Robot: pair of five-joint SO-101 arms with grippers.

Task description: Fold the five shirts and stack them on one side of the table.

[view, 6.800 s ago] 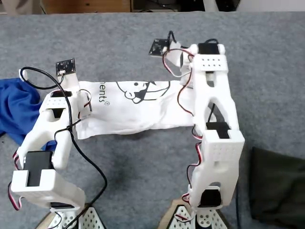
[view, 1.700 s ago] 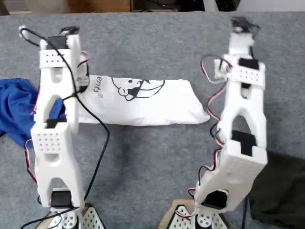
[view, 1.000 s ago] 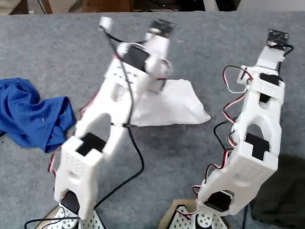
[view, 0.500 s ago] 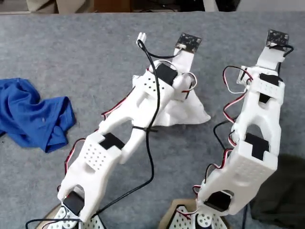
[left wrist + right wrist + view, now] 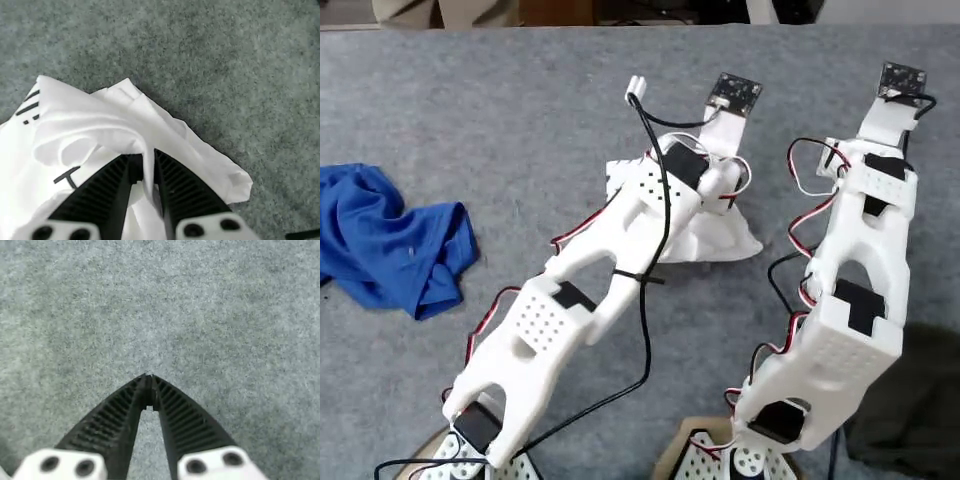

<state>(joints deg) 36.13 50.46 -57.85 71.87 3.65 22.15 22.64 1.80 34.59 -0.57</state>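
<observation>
Near the surface's middle, left tool (image 5: 145, 161): closed on a raised fold of the white shirt (image 5: 85, 125), with cloth pinched in the narrow slit between its black ribbed fingers (image 5: 111, 187).
Left arm (image 5: 590, 290): stretched on a slant from its base at the near edge towards the middle, its wrist over the white shirt.
White shirt (image 5: 715, 238): bunched up and partly under the left arm, lying on the surface a little towards the right edge. One corner points at the right arm. The gathered layers curl up around the left tool, and some black print shows on them in the left wrist view.
Right tool (image 5: 148, 384): closed tip to tip with nothing between the fingers, over bare grey surface.
Right arm (image 5: 850, 270): reaching from the near edge towards the far right corner, just beside the white shirt and not touching it.
Blue shirt (image 5: 390, 235): crumpled in a loose heap at the left edge, well apart from both arms.
Dark cloth (image 5: 905, 390): lying flat by the near right corner, next to the right arm's base.
Surface (image 5: 520, 100): covered in grey, felt-like fabric.
</observation>
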